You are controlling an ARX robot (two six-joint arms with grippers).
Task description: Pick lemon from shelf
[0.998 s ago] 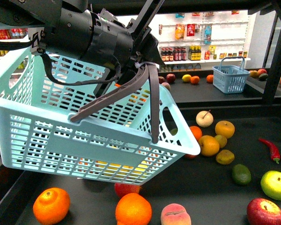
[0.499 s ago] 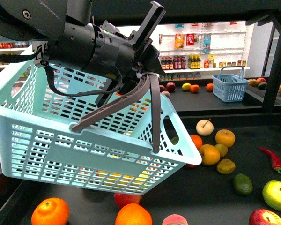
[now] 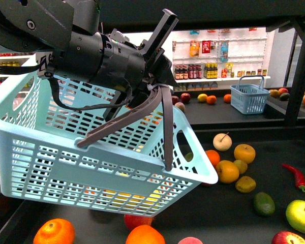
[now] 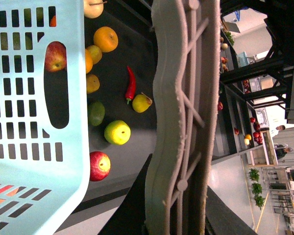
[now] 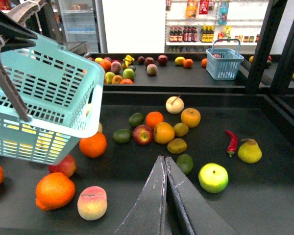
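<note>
Left gripper (image 3: 153, 85) clamped on grey handle (image 3: 165, 127) of tilted blue basket (image 3: 91, 168), hung over shelf (image 3: 218, 213)

Lemon not plainly seen; yellow patches (image 3: 119, 197) show through basket's lower slats, inside or beneath cannot tell

Risk: basket masks the deck, so a reach goes in blind and could knock fruit

Right of basket, right gripper (image 5: 165, 164) pressed together, empty

Risk: yellow-green apple (image 5: 213, 177) right of basket mistaken for lemon

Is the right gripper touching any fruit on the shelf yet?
Apart. The right wrist view shows the right gripper, its fingers closed together, with bare dark shelf deck around its tip; the nearest green fruit sits clear of it.
</note>
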